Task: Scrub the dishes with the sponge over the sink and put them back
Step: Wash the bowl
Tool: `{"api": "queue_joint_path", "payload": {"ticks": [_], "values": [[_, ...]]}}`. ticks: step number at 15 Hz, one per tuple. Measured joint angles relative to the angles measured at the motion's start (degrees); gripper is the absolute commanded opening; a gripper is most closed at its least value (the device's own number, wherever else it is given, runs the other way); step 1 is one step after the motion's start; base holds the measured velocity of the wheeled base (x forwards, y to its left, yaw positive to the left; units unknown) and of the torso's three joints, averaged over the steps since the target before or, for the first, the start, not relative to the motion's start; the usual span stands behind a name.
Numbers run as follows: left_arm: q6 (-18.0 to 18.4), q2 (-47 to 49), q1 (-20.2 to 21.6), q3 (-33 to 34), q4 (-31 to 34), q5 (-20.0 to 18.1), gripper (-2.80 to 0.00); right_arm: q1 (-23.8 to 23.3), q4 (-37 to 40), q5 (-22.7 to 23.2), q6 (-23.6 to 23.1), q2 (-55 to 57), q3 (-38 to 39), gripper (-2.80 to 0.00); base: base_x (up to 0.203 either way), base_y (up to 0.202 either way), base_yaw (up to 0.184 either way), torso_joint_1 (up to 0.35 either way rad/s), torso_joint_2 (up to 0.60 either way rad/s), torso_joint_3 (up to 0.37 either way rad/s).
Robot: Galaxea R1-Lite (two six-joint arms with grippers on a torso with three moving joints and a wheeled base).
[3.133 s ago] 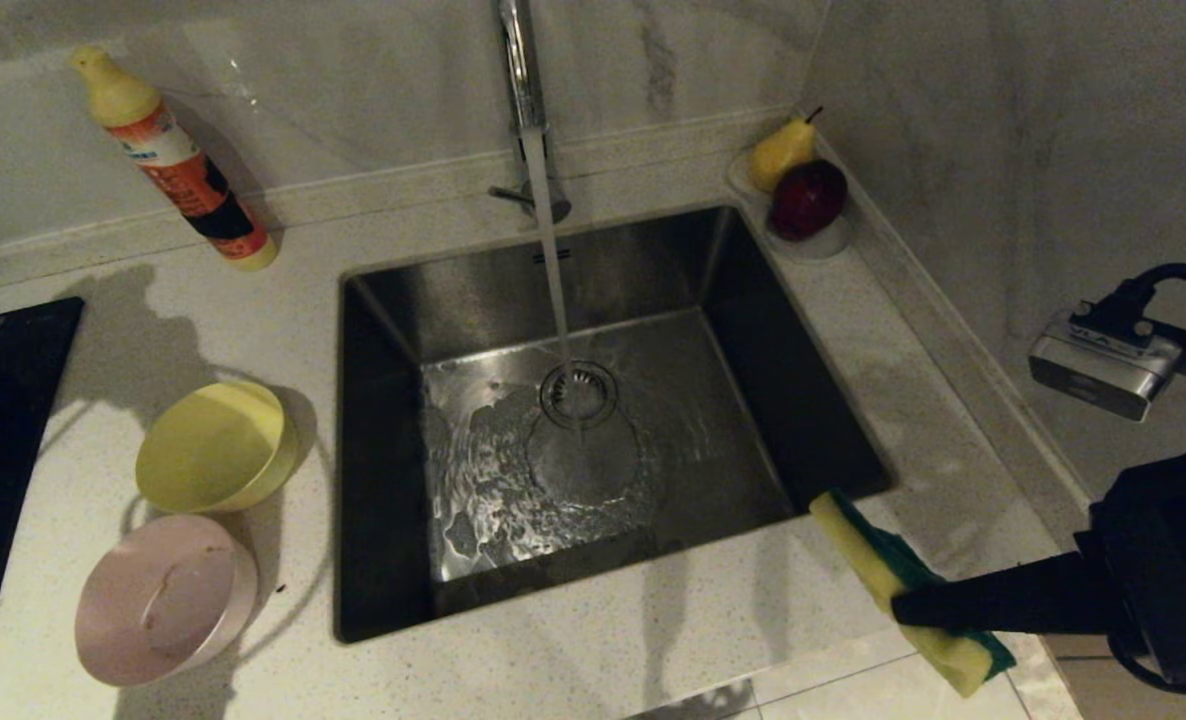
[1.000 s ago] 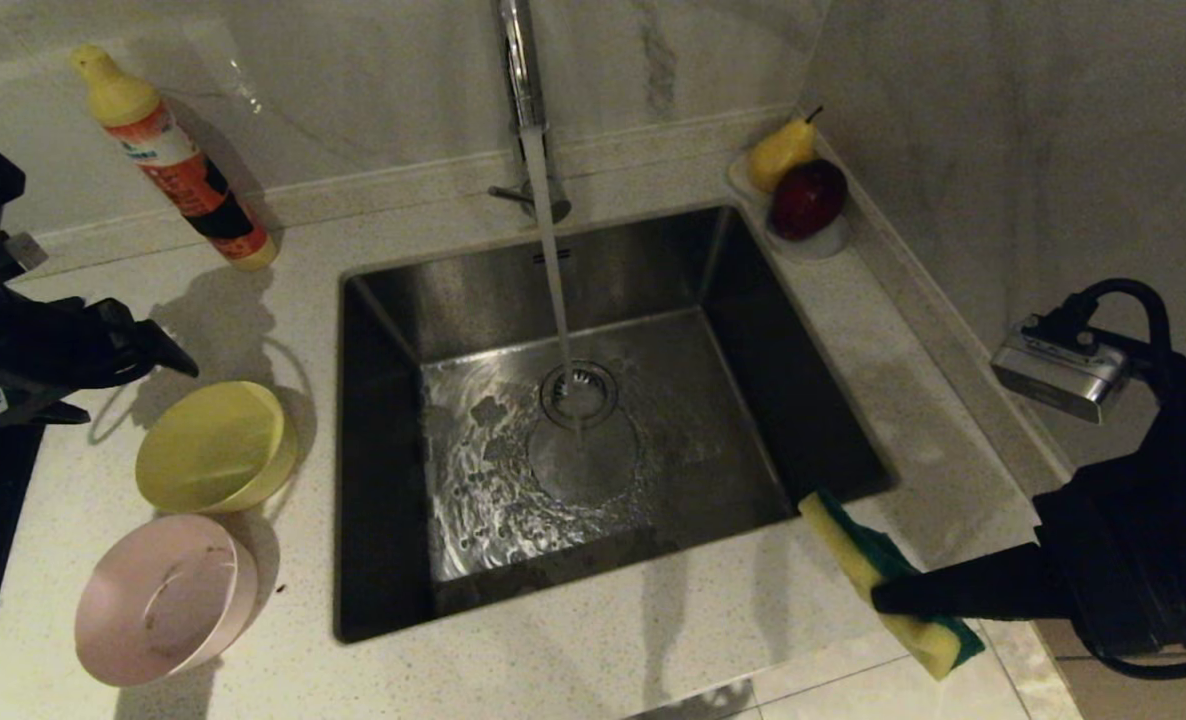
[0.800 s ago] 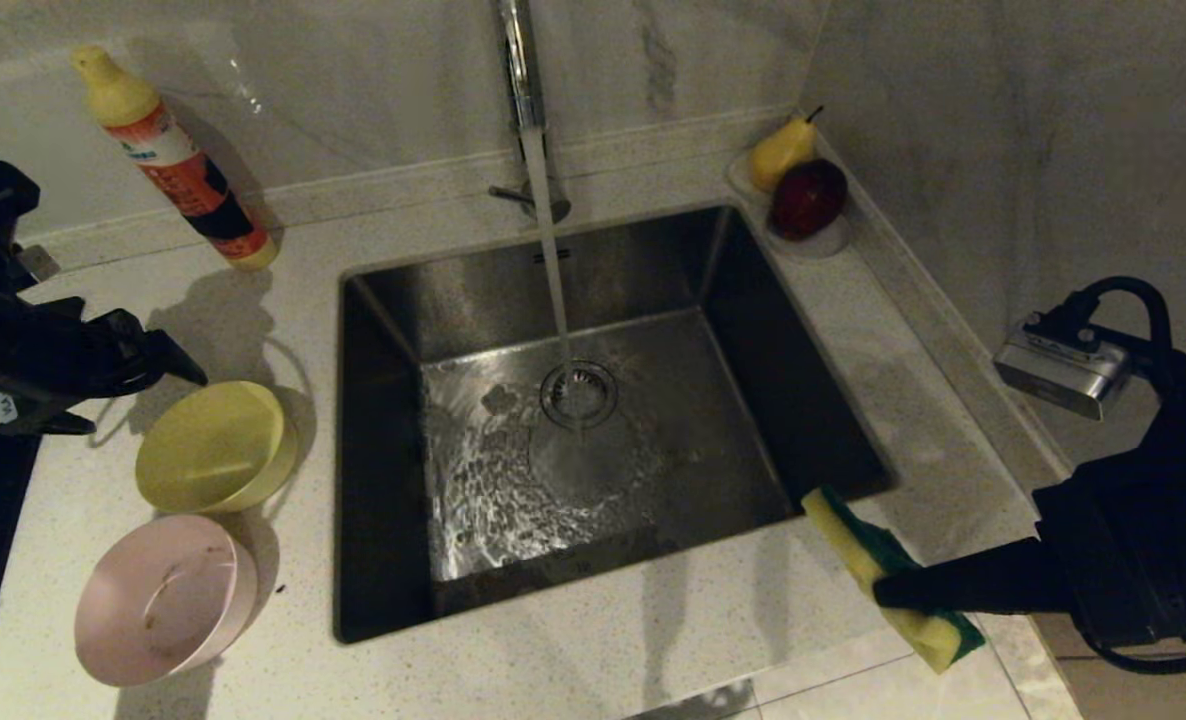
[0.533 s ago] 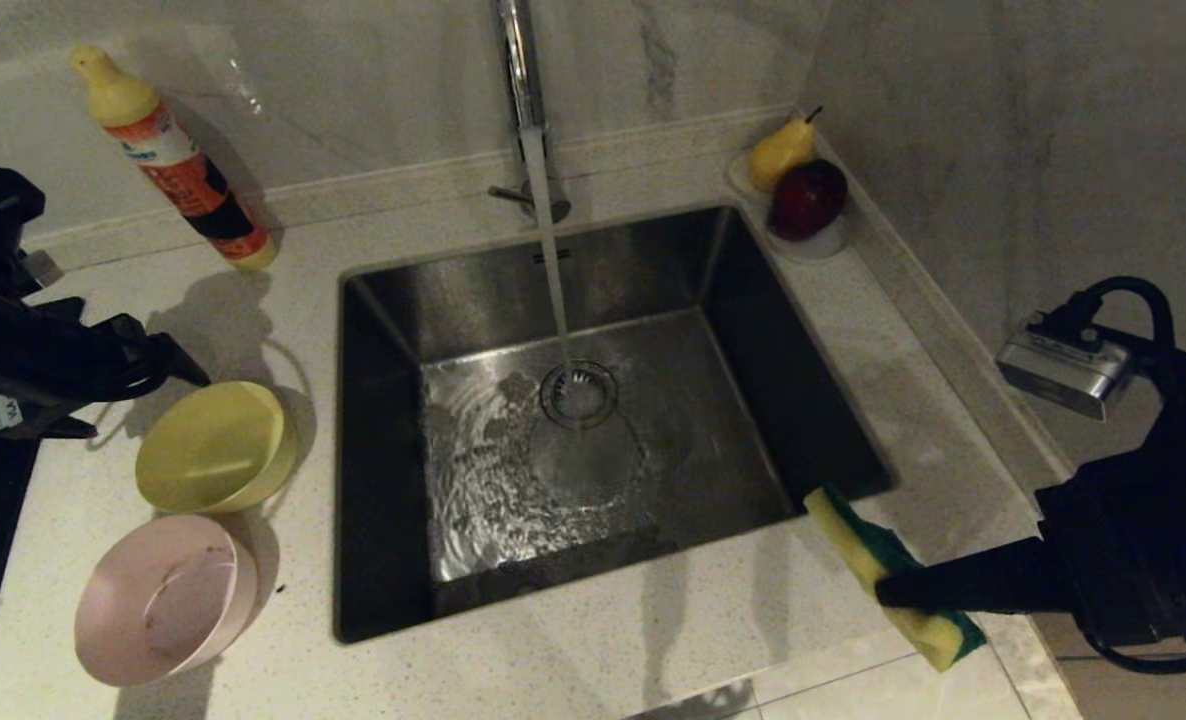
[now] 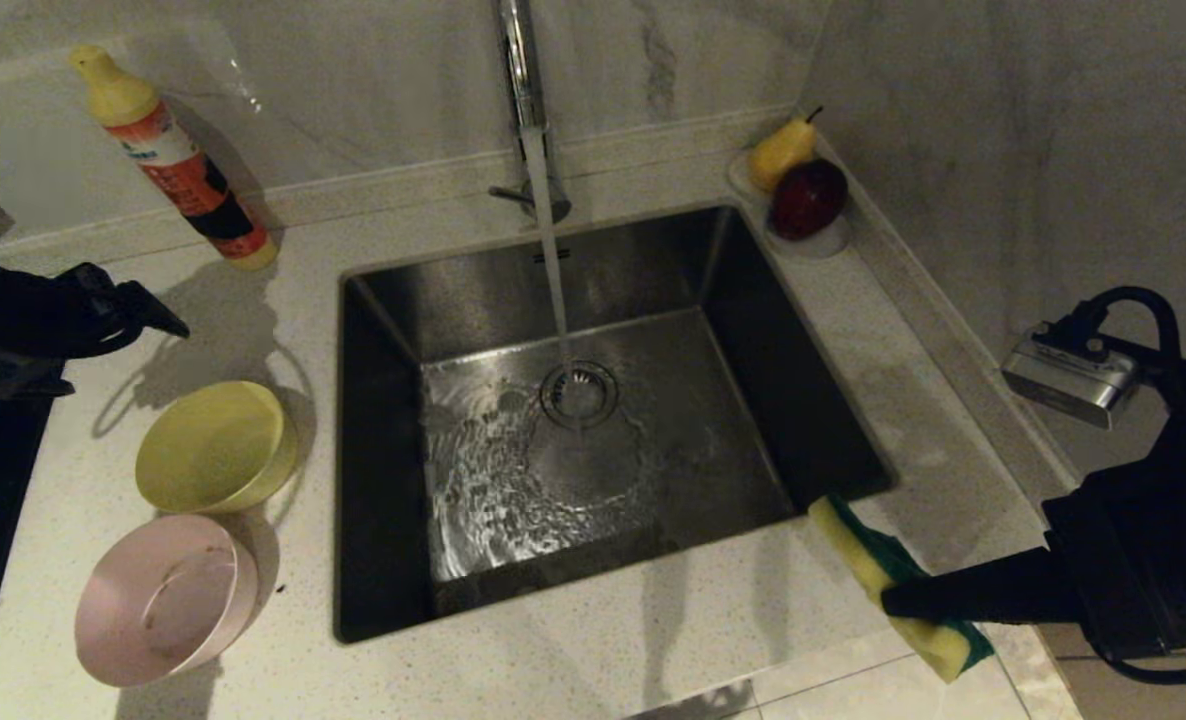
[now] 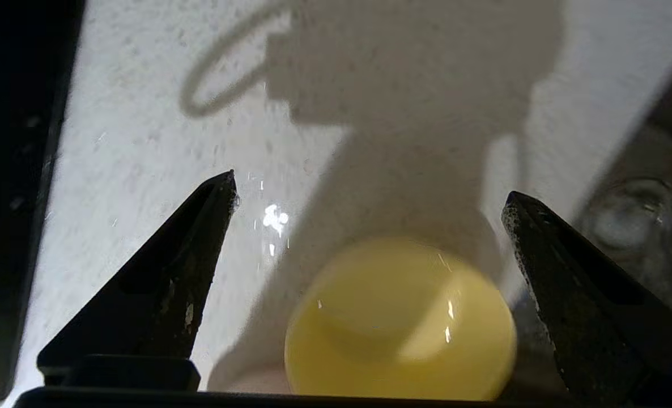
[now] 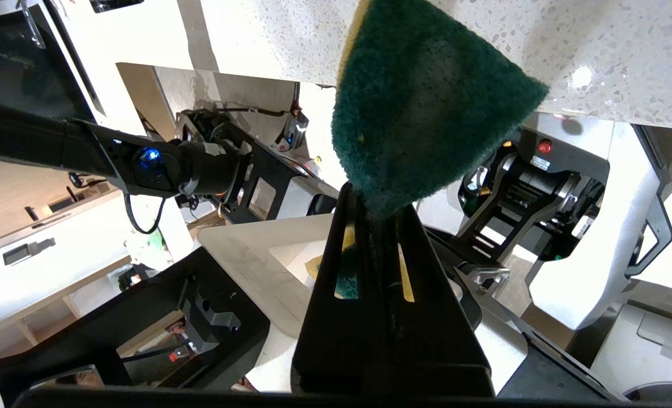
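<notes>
Spreading wider since a moment ago, the left gripper [image 6: 370, 192] hangs with the yellow bowl [image 6: 399, 320] between and beneath its jaws. Right gripper [image 5: 893, 603] pinches the sponge [image 5: 878, 570] tight beside the sink [image 5: 593, 420].

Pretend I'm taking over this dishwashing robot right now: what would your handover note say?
Left gripper: fingers wide open, empty, above the yellow bowl on the counter left of the sink.
Right gripper: shut on the sponge, at the sink's near right corner.
Pink bowl: on the counter nearer than the yellow one, with smears inside.
Tap: running into the sink.
Done: sponge in hand, water on.
Left: pick up each bowl, scrub it over the sink, put it back.
</notes>
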Motion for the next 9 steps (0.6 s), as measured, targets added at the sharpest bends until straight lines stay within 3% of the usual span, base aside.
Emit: {"api": "queue_joint_path", "payload": {"ticks": [6, 9], "values": [[2.2, -5.0, -0.1, 1.6, 14.6, 0.5, 0.00, 0.1, -0.1, 0.1, 0.1, -0.1, -0.2, -2.80, 0.000, 0.000, 0.000, 0.000, 0.00, 0.000], [2.7, -4.6, -0.1, 5.4, 13.0, 0.8, 0.00, 0.1, 0.0, 0.2, 0.2, -0.1, -0.3, -2.80, 0.000, 0.000, 0.000, 0.000, 0.00, 0.000]]}}
